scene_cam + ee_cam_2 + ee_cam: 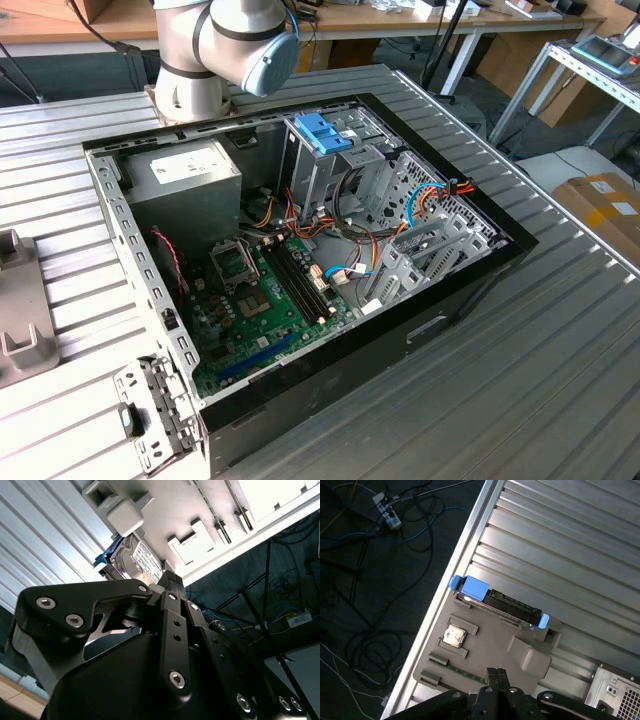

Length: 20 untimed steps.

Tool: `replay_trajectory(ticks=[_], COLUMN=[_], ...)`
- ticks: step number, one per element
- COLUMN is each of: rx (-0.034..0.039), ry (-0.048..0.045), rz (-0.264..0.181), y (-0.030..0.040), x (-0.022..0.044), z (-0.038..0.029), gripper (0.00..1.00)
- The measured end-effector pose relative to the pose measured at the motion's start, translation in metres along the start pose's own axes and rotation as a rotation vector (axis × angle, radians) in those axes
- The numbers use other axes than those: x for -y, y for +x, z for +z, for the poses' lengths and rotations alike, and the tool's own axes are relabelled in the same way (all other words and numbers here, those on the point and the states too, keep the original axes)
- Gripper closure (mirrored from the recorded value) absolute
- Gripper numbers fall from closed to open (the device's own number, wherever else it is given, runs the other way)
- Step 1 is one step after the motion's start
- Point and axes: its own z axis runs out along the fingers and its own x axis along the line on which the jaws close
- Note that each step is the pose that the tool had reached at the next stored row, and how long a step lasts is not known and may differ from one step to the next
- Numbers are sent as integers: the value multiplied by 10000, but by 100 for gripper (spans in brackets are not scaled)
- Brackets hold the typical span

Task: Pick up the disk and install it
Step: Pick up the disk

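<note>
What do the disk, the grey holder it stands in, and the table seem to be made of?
The disk: bare silvery metal body, shiny, in a light blue carrier, likely plastic by its matte moulded look. The grey holder: matte, moulded pockets, probably plastic. The table: ribbed, pale metallic sheen, likely aluminium.

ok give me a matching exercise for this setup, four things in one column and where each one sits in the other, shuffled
Things:
1 disk
2 processor chip
3 motherboard
4 blue latch

Places:
A atop the drive cage
B lying flat on the grey holder
C standing on edge in the grey holder
D on the floor of the open computer case

Pairs: 1-C, 2-B, 3-D, 4-A
</note>
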Motion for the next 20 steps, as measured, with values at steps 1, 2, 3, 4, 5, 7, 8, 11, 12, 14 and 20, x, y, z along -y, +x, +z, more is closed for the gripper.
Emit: replay_trajectory(ticks=[1,2,3,4,5,7,8,11,12,14,20], rx=[-1,-3,-5,-6,-8,-10,-13,-17,-18,-22,-32], ry=[-1,-2,-2,-4,-5,-6,-8,-10,-11,-13,-19], rz=[-39,-72,-105,-152,-190,-261,-313,-411,-443,-525,-759], y=[0,0,0,0,0,0,0,0,0,0,0], x=[0,0,0,0,0,0,0,0,0,0,0], z=[0,0,0,0,0,0,0,0,0,0,0], gripper=[90,90,90,90,90,90,90,90,90,90,90])
